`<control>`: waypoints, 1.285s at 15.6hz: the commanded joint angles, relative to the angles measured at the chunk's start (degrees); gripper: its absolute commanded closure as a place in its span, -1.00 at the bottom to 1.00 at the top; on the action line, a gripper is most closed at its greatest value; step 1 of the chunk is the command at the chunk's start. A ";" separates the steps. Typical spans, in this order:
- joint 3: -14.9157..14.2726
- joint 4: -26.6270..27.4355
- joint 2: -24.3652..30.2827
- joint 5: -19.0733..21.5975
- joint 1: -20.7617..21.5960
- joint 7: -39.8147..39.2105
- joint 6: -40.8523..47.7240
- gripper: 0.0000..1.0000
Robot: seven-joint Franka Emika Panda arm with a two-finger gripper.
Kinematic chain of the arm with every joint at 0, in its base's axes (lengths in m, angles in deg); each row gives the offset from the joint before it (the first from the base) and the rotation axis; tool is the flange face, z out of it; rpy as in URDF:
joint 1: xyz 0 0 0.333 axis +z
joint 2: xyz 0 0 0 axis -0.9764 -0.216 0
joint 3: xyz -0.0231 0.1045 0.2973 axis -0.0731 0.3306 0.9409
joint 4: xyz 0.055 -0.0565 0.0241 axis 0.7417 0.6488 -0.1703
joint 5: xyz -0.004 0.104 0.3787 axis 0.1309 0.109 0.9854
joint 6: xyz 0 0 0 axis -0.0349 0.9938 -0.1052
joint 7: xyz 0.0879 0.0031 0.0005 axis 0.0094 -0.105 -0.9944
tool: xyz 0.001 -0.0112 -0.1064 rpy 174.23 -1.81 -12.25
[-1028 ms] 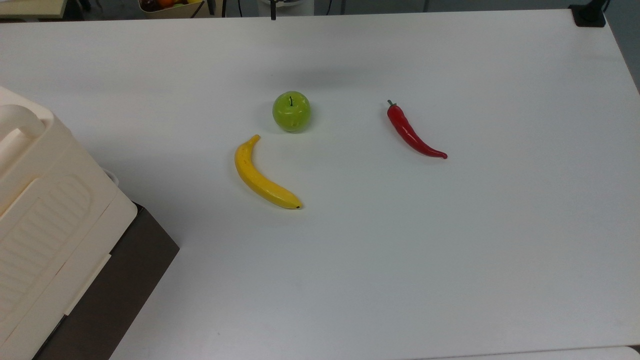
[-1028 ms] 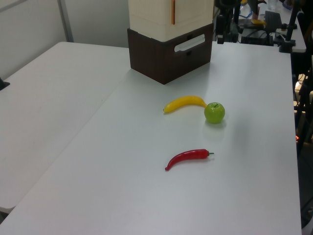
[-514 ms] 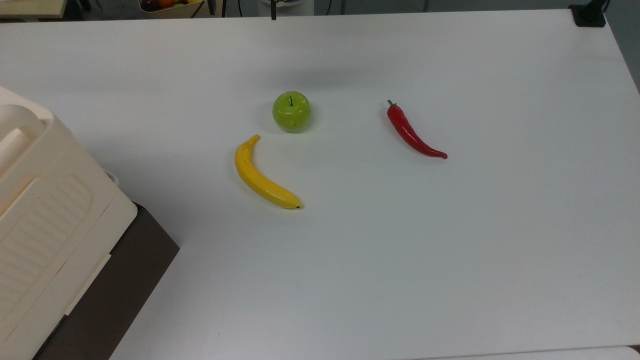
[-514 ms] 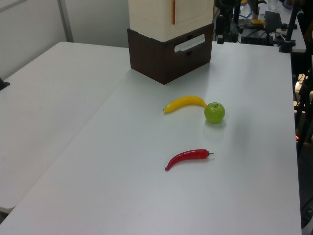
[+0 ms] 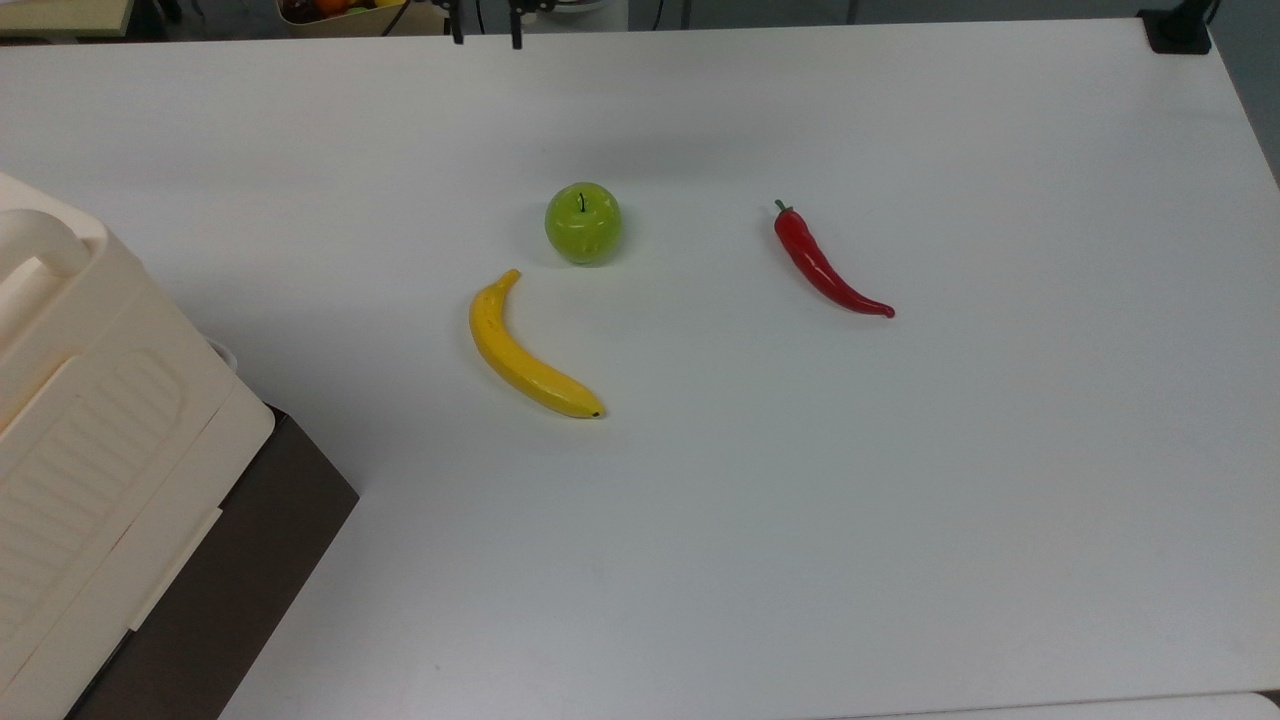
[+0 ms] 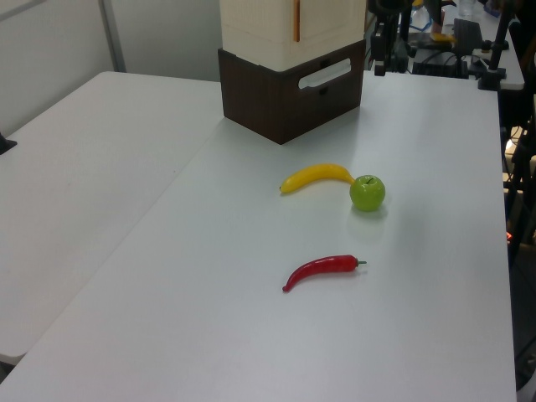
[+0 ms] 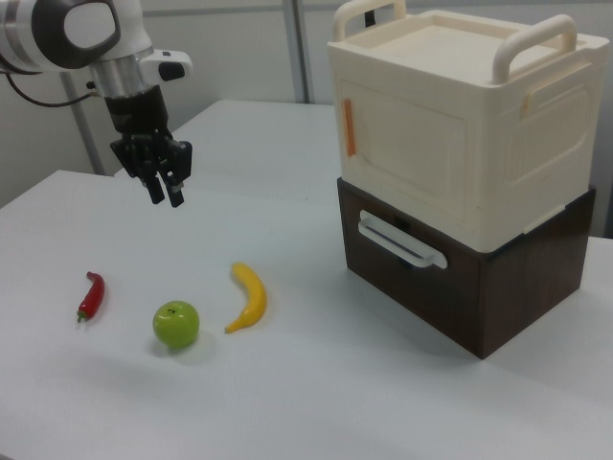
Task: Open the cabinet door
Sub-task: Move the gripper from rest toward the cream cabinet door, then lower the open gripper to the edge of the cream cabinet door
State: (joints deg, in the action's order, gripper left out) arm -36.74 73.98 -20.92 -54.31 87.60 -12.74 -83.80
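the gripper is seen hanging in the air above the white table, well apart from the cabinet. its two fingers are held a little apart, and nothing is held between them. they are pointed down at the table.

in the right view, the cabinet is found far over on the right view's right, and the gripper is up on the right view's left. so the cabinet lies across the table from the gripper, past the fruit. the banana, the green apple and the red pepper are laid on the table below the gripper and a bit nearer the camera.

the cabinet is a big cream box that is set on a dark brown drawer box. the cabinet door is the flat cream front that is turned toward the gripper's side. it is shut flat against the box. a thin orange strip is seen standing up and down along the door's edge nearest the gripper, and it is judged to be the place to pull.

the door is not touched yet. a long sideways trip is judged to be needed first, at the height of the strip.
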 commanded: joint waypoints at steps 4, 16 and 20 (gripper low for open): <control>-0.23 0.09 0.34 0.09 0.38 0.30 0.11 0.99; -1.28 -2.81 -5.20 -0.88 -4.36 14.18 -17.45 0.14; -1.28 -2.90 -6.33 -2.11 -7.61 14.54 -26.85 -0.24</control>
State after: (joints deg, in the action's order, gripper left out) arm -37.97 71.79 -26.14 -54.93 81.91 0.04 -104.90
